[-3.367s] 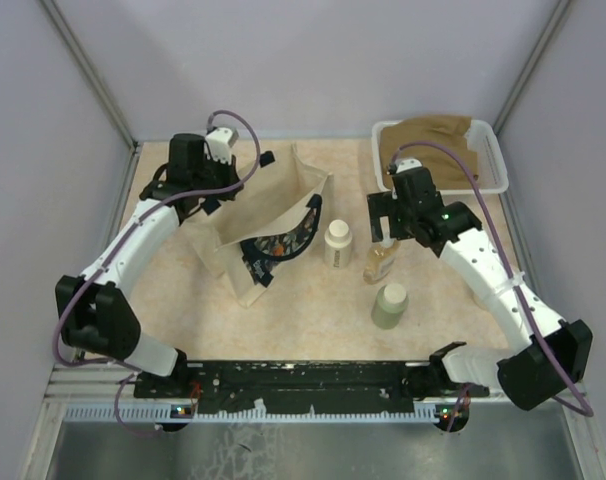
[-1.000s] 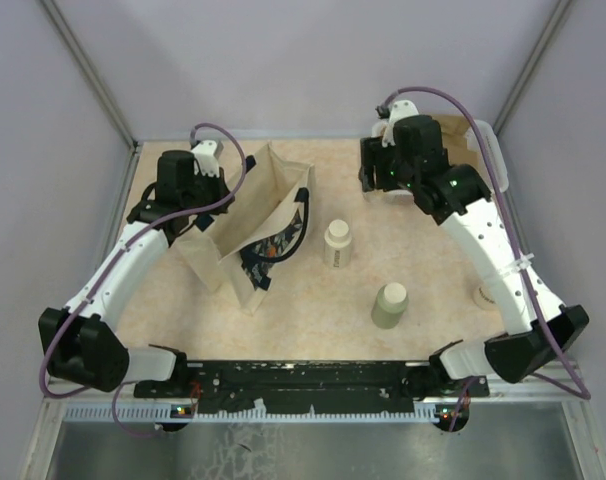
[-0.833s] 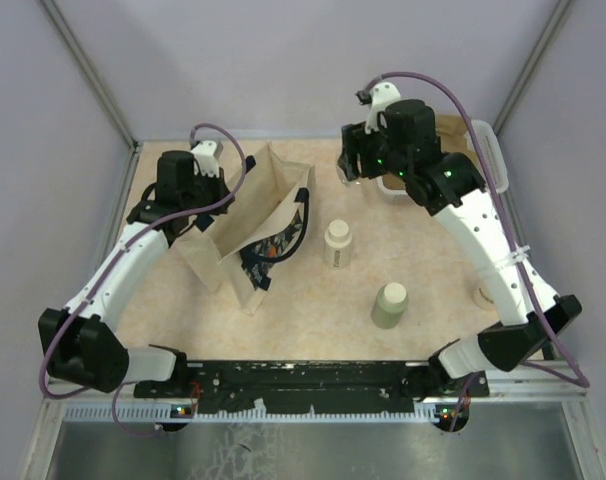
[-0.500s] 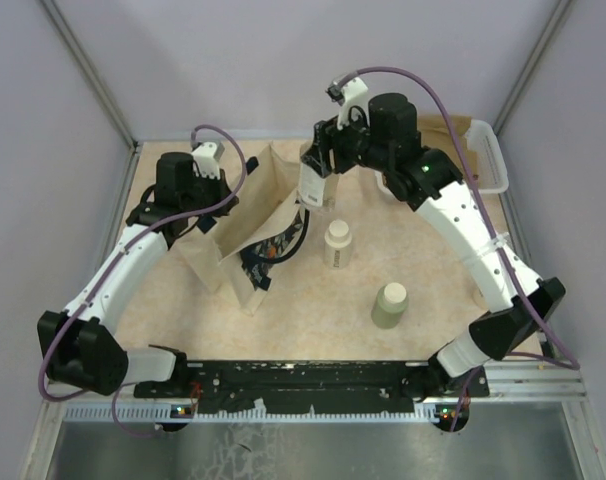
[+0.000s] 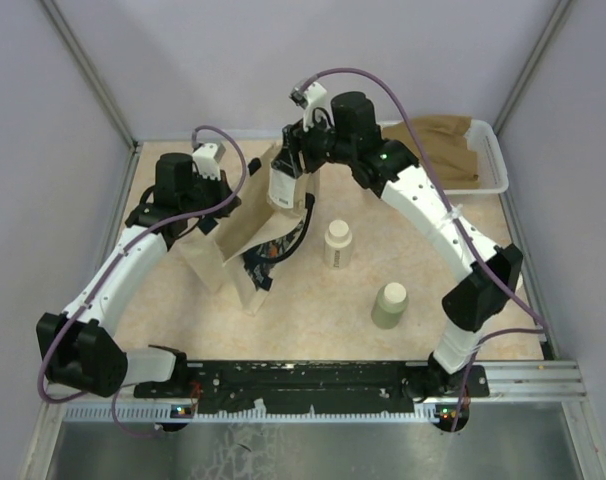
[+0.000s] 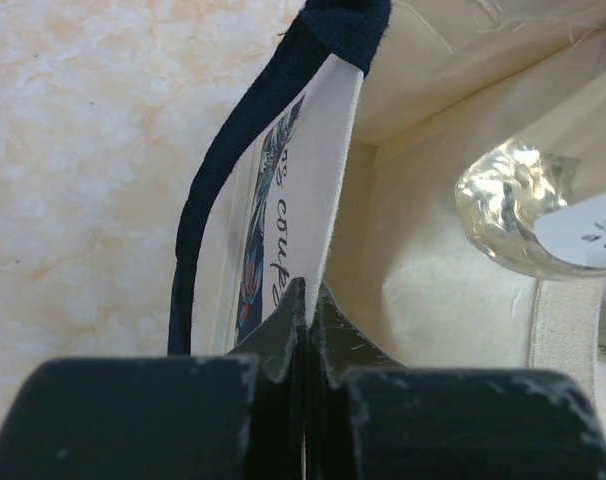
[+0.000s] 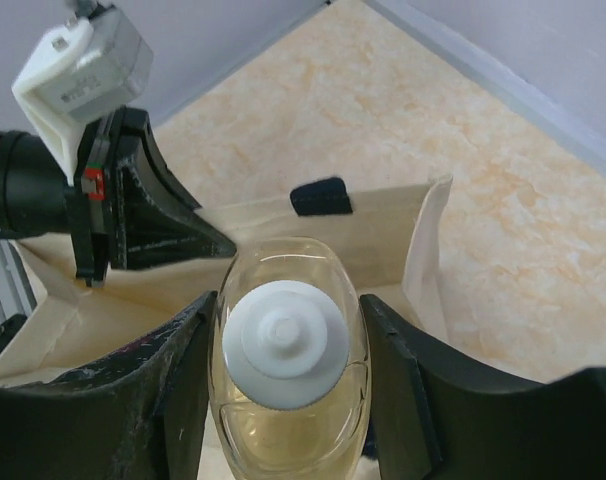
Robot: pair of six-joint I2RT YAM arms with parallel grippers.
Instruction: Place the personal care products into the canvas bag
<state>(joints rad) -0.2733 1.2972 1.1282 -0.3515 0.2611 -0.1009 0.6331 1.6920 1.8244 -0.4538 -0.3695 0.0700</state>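
**Soft, even light; close-range blur in the left wrist view**

The top view is bright and sharp, lit evenly from above. The cream bottle (image 5: 337, 243) and the olive-green cylinder (image 5: 389, 304) cast only short, faint shadows on the tabletop (image 5: 313, 310), with no glare. In the left wrist view the left gripper's fingers (image 6: 143, 420) are dark and out of focus. The canvas bag (image 6: 423, 290) glows pale, and the amber-liquid bottle (image 6: 513, 215) sparkles with highlights. The right wrist view is crisp, and that bottle's white cap (image 7: 285, 345) is nearly washed out.

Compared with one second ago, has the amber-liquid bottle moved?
Yes. The amber-liquid bottle travelled left, from beside the white tray to above the canvas bag.
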